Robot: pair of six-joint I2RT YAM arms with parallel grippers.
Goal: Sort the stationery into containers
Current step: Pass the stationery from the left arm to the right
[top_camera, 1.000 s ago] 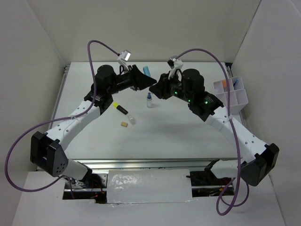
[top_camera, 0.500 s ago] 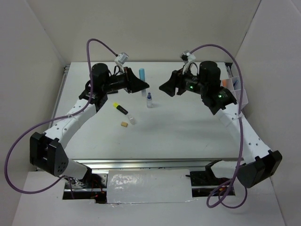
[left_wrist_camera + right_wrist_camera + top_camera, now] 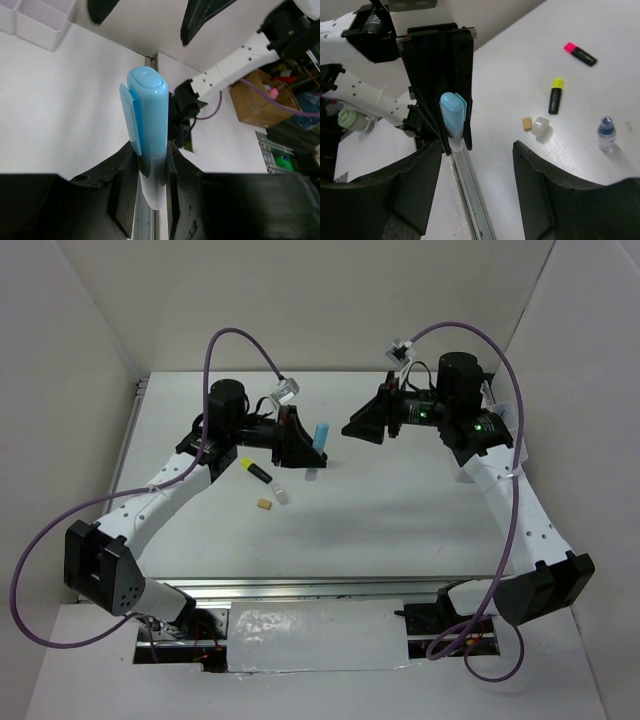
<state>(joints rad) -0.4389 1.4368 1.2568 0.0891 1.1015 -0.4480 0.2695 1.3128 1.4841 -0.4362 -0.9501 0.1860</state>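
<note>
Clamping the blue-capped tube [image 3: 149, 115] by its clear lower end, my left gripper [image 3: 150, 167] holds it above the counter [image 3: 400, 510], well apart from the tray [image 3: 35, 27]. My right gripper [image 3: 362, 426] faces it, spread and empty, probably for a handover toward the tray.
</note>
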